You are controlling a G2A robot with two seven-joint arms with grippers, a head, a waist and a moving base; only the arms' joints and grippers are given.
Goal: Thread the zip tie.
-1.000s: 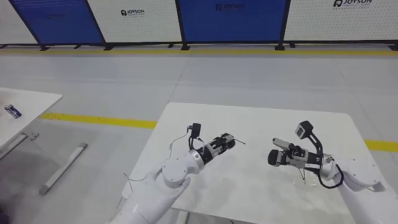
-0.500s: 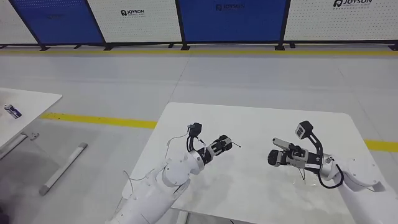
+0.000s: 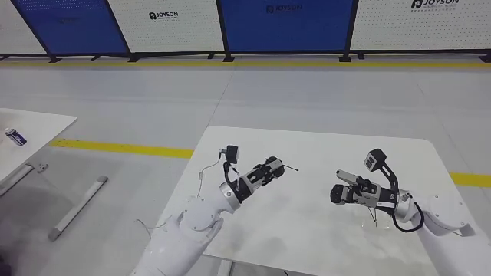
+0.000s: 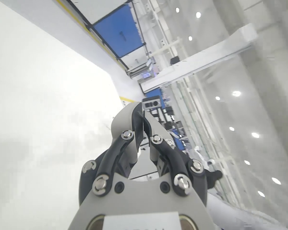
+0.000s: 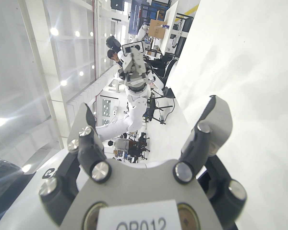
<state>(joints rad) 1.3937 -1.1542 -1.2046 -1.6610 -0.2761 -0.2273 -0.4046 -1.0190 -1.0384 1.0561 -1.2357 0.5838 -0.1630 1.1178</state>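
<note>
Now left claw (image 3: 276, 171), clenched on tie (image 3: 291, 169), has backed toward frame-left; my right claw (image 3: 341, 185) idles released; gap wider, unthreaded.

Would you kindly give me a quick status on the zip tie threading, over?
Left gripper shut on zip tie. Right gripper open, holding nothing, apart from it. Tie not yet threaded.

bright ceiling lights (image 5: 54, 31); starburst glare; washed-out white table (image 4: 38, 72); fisheye-bent edges
</note>
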